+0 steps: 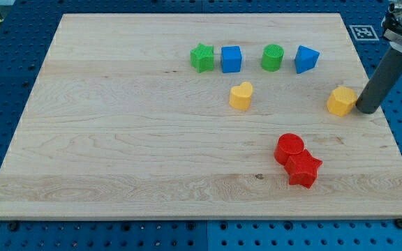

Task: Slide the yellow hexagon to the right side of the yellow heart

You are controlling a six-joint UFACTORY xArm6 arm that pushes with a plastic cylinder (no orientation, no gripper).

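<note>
The yellow hexagon (pixel 341 101) lies near the board's right edge. The yellow heart (pixel 241 96) lies left of it, near the board's middle, with a wide gap between them. My tip (pixel 366 111) is at the lower end of the dark rod, just right of the yellow hexagon, touching it or nearly so.
A row near the view's top holds a green star (pixel 202 58), a blue cube (pixel 231 59), a green cylinder (pixel 272 58) and a blue wedge-like block (pixel 306 59). A red cylinder (pixel 289 148) and a red star (pixel 303 169) touch each other at lower right. The wooden board (pixel 117 139) lies on a blue perforated table.
</note>
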